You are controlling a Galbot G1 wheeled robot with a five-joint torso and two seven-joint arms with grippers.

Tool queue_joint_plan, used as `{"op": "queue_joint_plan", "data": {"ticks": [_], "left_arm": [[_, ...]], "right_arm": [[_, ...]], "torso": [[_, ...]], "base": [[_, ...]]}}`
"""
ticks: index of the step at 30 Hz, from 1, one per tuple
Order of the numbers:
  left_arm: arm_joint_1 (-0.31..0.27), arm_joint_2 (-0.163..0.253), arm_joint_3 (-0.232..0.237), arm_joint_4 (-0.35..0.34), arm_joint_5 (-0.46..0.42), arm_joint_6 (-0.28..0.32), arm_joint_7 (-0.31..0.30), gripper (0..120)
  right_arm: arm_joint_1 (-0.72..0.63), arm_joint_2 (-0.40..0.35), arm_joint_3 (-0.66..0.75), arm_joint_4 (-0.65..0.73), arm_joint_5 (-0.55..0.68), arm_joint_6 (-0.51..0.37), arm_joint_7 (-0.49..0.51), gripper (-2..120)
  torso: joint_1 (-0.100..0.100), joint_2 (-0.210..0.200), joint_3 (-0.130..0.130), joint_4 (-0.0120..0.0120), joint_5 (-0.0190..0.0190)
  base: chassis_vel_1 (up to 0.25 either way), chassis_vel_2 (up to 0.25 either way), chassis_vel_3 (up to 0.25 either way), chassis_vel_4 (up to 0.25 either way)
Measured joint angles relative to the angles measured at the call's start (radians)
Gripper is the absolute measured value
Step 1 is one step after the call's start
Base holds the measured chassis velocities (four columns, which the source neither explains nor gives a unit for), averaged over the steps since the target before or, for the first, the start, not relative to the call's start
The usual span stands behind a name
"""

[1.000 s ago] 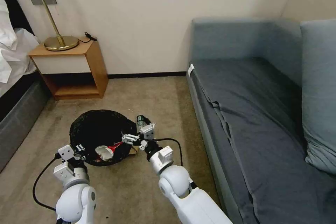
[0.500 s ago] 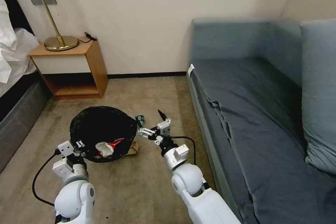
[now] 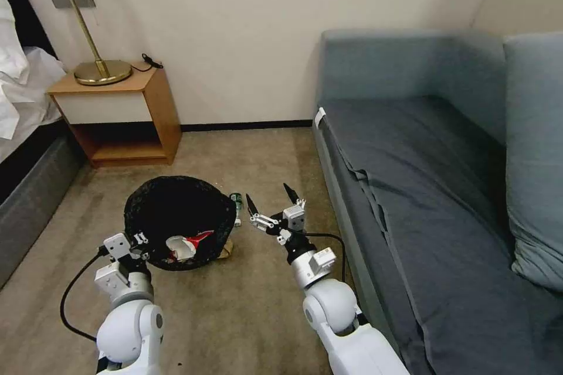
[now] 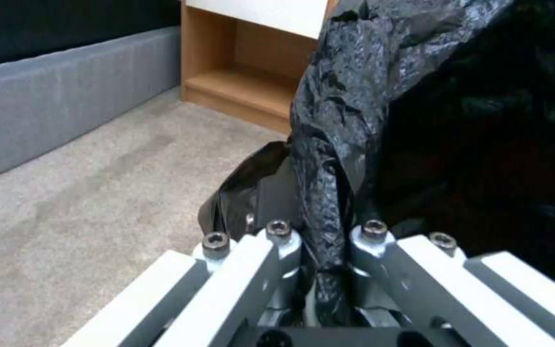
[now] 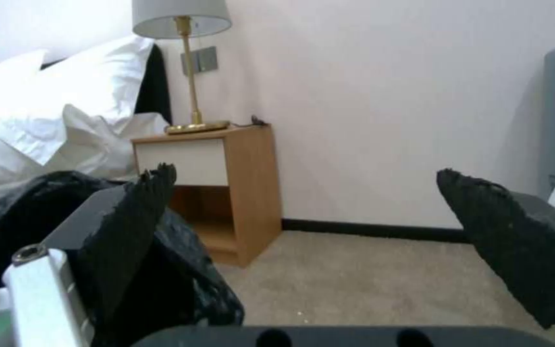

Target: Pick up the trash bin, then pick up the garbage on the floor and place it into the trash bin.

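Now your left claw (image 3: 139, 241) pinches the crinkled black liner at the trash bin (image 3: 176, 217) rim, about 7 o'clock; judge it light but slippery, so grip rim, not film. Your right claw (image 3: 271, 199) hangs spread and empty at the bin's 3 o'clock, near the small green-labelled bottle (image 3: 236, 199) on the floor.

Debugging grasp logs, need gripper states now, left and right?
Left gripper: shut on the trash bin, pinching its black-bagged rim.
Right gripper: open, holding nothing, just right of the bin.
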Motion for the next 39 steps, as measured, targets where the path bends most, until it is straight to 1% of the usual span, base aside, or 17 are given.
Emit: {"op": "queue_joint_plan", "data": {"ticks": [6, 20, 39], "left_arm": [[0.002, 0.0, 0.006, -0.006, 0.008, 0.0, 0.0, 4], [0.02, 0.0, 0.002, -0.017, 0.012, -0.004, 0.001, 4], [0.014, 0.0, 0.001, -0.024, 0.013, -0.001, 0.0, 4]], "right_arm": [[0.0, 0.008, -0.001, 0.0, 0.0, 0.008, -0.004, 100], [-0.004, 0.006, -0.007, -0.008, 0.012, 0.016, -0.027, 100], [0.006, 0.004, -0.002, -0.015, 0.017, 0.01, -0.041, 100]], "torso": [[0.0, 0.0, 0.0, 0.0, 0.0], [0.0, 0.0, 0.0, 0.0, 0.0], [0.0, 0.0, 0.0, 0.0, -0.0001]], "base": [[0.0, 0.0, 0.0, 0.0], [0.0, 0.0, 0.0, 0.0], [0.0, 0.0, 0.0, 0.0]]}}
